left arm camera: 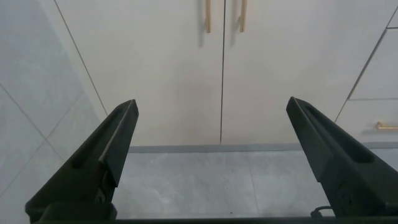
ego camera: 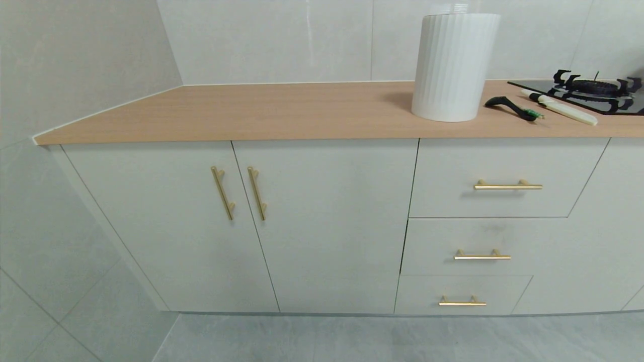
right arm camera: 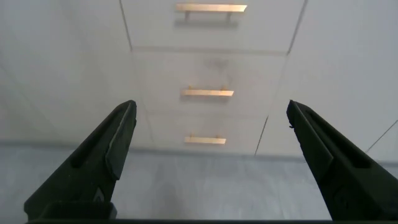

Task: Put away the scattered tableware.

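Both arms are being held low, below the table (ego camera: 251, 113): the left gripper (left arm camera: 211, 104) is being pointed at the cabinet doors (left arm camera: 155, 62), the right gripper (right arm camera: 210, 106) at the drawers (right arm camera: 186, 74), each with fingers spread wide and empty. On a lift, the table's edge could be getting struck. The ribbed container (ego camera: 454, 65) is standing just beside the tableware and could be getting toppled. The white-handled utensil (ego camera: 561, 108) and black peeler (ego camera: 509, 106) are lying between it and the hob (ego camera: 593, 88), near the front edge; a clumsy reach could be sending them off.

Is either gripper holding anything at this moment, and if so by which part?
Nothing is held. The left gripper and the right gripper are both open with empty jaws, low before the cabinet.
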Controlling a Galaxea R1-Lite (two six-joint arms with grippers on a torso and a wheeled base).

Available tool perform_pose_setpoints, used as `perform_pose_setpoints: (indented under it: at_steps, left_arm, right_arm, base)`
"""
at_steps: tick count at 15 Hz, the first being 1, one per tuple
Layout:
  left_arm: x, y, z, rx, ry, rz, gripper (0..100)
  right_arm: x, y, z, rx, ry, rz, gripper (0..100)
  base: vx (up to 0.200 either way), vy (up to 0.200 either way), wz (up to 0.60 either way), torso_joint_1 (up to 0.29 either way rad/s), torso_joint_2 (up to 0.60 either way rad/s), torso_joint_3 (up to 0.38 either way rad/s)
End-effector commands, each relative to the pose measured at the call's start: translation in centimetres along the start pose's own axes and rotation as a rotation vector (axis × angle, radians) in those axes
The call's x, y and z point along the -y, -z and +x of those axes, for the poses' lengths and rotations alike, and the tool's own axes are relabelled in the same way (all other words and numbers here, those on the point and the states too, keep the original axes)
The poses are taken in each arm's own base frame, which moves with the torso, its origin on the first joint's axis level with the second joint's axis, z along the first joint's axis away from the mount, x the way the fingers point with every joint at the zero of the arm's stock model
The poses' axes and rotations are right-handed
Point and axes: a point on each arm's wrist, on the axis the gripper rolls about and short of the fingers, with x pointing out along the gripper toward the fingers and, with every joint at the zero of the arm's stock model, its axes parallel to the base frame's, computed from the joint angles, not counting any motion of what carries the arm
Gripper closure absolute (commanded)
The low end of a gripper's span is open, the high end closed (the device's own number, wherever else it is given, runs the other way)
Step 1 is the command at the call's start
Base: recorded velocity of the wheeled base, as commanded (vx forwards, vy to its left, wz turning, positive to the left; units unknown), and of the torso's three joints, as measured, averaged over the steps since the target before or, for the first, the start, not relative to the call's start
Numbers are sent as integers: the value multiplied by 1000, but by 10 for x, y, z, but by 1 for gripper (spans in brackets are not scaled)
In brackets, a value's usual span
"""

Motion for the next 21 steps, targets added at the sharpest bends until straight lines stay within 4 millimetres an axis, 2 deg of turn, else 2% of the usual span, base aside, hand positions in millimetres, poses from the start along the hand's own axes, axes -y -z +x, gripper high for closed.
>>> perform_pose_setpoints:
  at_steps: [1, 2, 5, 7, 9, 10, 11, 13, 17, 18, 21]
  left_arm:
    - [0, 0, 0, -1, 0, 0, 0]
    - [0, 0, 0, -1, 0, 0, 0]
    - [0, 0, 0, 1, 0, 0, 0]
    - [0, 0, 0, -1, 0, 0, 0]
    - [0, 0, 0, 1, 0, 0, 0]
    - [0, 0, 0, -1, 0, 0, 0]
    - [0, 0, 0, -1, 0, 0, 0]
    - [0, 0, 0, 1, 0, 0, 0]
    - [0, 0, 0, -1, 0, 0, 0]
    - [0, 0, 0, -1, 0, 0, 0]
    - [0, 0, 0, 1, 0, 0, 0]
  right_arm:
    - [1, -28, 81, -363, -59, 1, 0]
    - [0, -26, 122, -481, -79, 3, 0]
    - [-1, 1, 207, -605, -80, 5, 0]
    - [-1, 21, 251, -610, -73, 0, 0]
    - [-2, 36, 286, -610, -66, -13, 0]
    - [-1, 40, 298, -615, -57, -17, 0]
    - [-1, 40, 298, -615, -57, -17, 0]
    - [5, 54, 327, -611, -33, -8, 0]
    - [16, 79, 362, -536, 2, 1, 0]
    - [23, 85, 369, -509, 22, 7, 0]
    - [27, 92, 379, -480, 30, 7, 0]
  base:
    - [0, 0, 0, 0, 0, 0]
    - [0, 0, 0, 0, 0, 0]
    - [0, 0, 0, 0, 0, 0]
    - [0, 0, 0, 0, 0, 0]
    - [0, 0, 0, 0, 0, 0]
    - [0, 0, 0, 0, 0, 0]
    - [0, 0, 0, 0, 0, 0]
    - [0, 0, 0, 0, 0, 0]
    - [0, 0, 0, 0, 0, 0]
    - [0, 0, 0, 0, 0, 0]
    - [0, 0, 0, 0, 0, 0]
